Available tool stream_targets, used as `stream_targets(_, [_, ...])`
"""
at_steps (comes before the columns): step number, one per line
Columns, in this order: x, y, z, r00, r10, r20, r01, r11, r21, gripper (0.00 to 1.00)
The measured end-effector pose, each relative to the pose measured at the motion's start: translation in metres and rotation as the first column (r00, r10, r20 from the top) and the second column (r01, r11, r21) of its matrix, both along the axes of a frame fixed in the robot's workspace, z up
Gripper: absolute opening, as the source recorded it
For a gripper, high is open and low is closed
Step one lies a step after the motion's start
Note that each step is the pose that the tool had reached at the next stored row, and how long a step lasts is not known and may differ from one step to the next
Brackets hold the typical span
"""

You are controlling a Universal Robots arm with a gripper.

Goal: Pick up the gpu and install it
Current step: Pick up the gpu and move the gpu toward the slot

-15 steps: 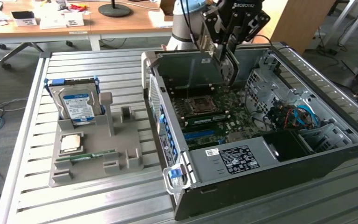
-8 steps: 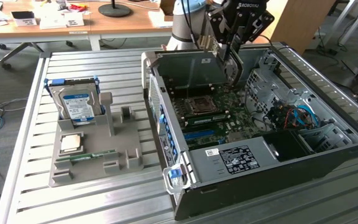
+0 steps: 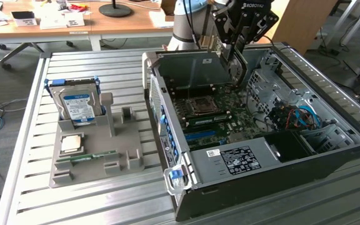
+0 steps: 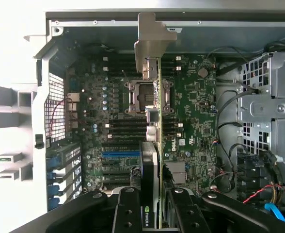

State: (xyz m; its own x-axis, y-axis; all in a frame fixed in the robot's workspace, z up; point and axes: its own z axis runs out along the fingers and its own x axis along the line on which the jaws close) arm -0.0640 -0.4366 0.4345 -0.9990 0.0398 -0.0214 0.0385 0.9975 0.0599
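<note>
The black two-finger gripper (image 3: 233, 44) of the robot arm stands at about one o'clock in the exterior view, over the far end of the open black metal computer case (image 3: 330, 154). Its jaws are closed to a narrow gap and they clamp the gpu (image 3: 234, 63), a flat green circuit card with a black cooler block and a silver metal end bracket. The card hangs on its edge under the gripper, above the inside of the case. It is not seated in a slot. How near it is to the board, I cannot tell.

In the wrist view the gripper (image 4: 153, 194) holds the gpu (image 4: 152, 160) between its black fingers (image 4: 128, 208), one on the cooler side and one on the bare green side. The silver bracket points away from the camera. Behind the card lies the green motherboard (image 4: 196, 111) with its square metal processor socket (image 4: 140, 94) and a blue expansion slot (image 4: 118, 154).

In the exterior view the motherboard (image 3: 224, 112) lies flat in the case, near the centre. At about nine o'clock a grey plastic parts holder (image 3: 123, 154) lies on the slatted metal table (image 3: 73, 197). In it stand a silver hard drive with a blue-white label (image 3: 80, 105), upright, a square processor chip (image 3: 72, 143) at six o'clock from the drive, and a long thin green memory stick (image 3: 92, 157) just beside the chip.
</note>
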Motion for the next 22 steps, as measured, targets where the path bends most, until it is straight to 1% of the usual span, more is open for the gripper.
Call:
stream_targets(6, [0.001,0.0000,0.0000,1.0000,0.000,0.0000,0.000,1.0000,0.0000,0.27])
stream_targets(22, [0.019,0.0000,0.0000,1.0000,0.000,0.0000,0.000,1.0000,0.0000,0.27])
